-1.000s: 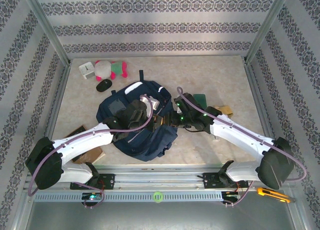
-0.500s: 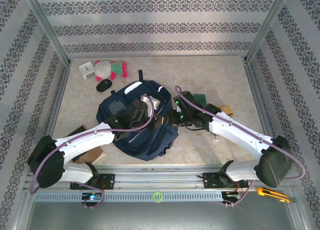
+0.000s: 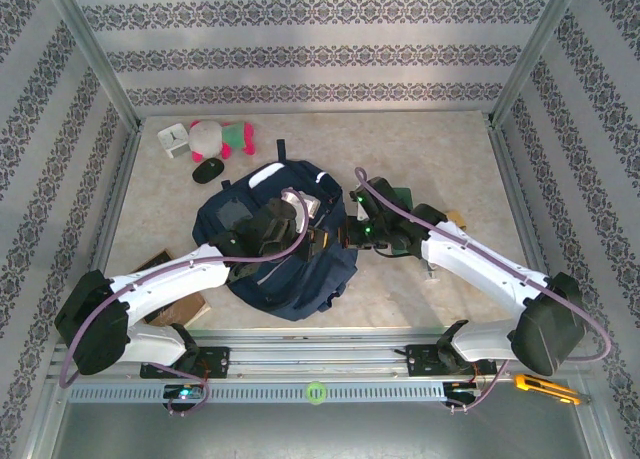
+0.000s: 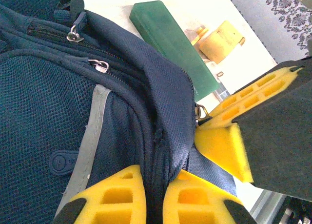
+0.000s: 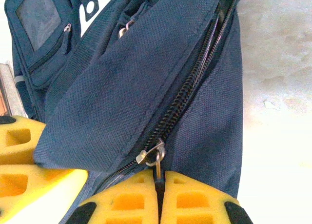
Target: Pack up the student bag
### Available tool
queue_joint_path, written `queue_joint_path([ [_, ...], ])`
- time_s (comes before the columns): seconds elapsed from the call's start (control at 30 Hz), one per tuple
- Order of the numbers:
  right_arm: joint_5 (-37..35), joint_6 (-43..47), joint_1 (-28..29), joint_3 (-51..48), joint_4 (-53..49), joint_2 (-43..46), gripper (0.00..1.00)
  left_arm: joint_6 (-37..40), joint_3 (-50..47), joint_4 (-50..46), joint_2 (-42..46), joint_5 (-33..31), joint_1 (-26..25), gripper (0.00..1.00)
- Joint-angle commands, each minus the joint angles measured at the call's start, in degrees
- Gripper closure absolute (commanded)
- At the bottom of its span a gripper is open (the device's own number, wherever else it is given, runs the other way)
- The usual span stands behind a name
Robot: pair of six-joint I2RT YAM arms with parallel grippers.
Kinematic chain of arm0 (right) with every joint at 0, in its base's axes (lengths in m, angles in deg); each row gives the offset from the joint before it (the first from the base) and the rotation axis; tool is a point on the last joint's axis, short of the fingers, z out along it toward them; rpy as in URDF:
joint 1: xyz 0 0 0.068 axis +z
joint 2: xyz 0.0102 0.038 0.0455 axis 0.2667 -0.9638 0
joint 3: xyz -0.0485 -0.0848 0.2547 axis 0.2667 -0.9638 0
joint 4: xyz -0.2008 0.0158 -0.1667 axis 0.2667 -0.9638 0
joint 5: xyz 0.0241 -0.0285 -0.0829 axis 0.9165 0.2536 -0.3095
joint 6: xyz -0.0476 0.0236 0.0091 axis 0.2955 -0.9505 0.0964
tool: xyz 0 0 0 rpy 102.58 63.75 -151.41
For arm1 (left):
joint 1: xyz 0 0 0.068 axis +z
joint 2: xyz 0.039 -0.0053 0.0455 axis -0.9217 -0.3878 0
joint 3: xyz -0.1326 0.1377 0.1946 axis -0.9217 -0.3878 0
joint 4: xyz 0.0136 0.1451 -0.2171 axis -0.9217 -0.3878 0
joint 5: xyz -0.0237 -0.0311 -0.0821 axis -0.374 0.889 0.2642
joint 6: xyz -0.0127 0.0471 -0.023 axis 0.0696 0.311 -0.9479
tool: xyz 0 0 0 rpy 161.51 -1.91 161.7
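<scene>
The student bag (image 3: 300, 284), a large navy backpack, lies in the middle of the table near the arms. My left gripper (image 3: 316, 239) is over its right side, and in the left wrist view that gripper (image 4: 155, 177) is shut on a raised fold of the bag's fabric (image 4: 165, 112) beside the zip. My right gripper (image 3: 340, 241) meets it from the right. Seen from the right wrist, the right gripper (image 5: 159, 177) is shut on the metal zip pull (image 5: 157, 158) of the bag's black zip (image 5: 190, 87). The two grippers sit close together.
A green case (image 3: 400, 196) and a tan object (image 3: 450, 219) lie right of the bag. A pink and white plush toy (image 3: 220, 137), a white cube (image 3: 173, 139) and a black mouse (image 3: 207, 169) lie at the far left. A brown book (image 3: 160, 264) lies under the left arm.
My right gripper has closed its jaws onto the zip pull and edged slightly to the right. The left gripper has kept its hold on the fabric fold.
</scene>
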Motion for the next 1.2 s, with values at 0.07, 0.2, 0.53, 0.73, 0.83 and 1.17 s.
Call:
queue_joint_path([
  [0.07,1.9,-0.3,0.9,1.9,-0.9,3.3,1.00,-4.1,5.5,5.7,-1.9,-9.8,-0.2,1.00],
  [0.2,3.7,-2.5,4.1,1.5,-0.6,4.1,1.00,-6.9,8.5,11.1,-6.2,-15.7,-0.1,1.00],
  [0.53,3.5,-6.6,7.6,-3.5,-0.3,8.5,1.00,-8.9,16.9,20.0,-15.1,-19.5,1.0,1.00],
  [0.73,0.7,-4.9,2.4,-5.9,-4.8,12.5,1.00,-5.0,19.4,19.4,-15.8,-16.8,1.8,1.00],
  [0.83,2.5,-3.5,-0.8,-6.6,-4.7,13.3,1.00,-1.5,19.1,17.4,-15.1,-14.3,1.8,1.00],
  [1.17,21.8,5.1,-12.2,-5.0,-3.4,18.1,0.48,15.0,5.8,21.3,-6.2,15.2,9.9,1.00],
])
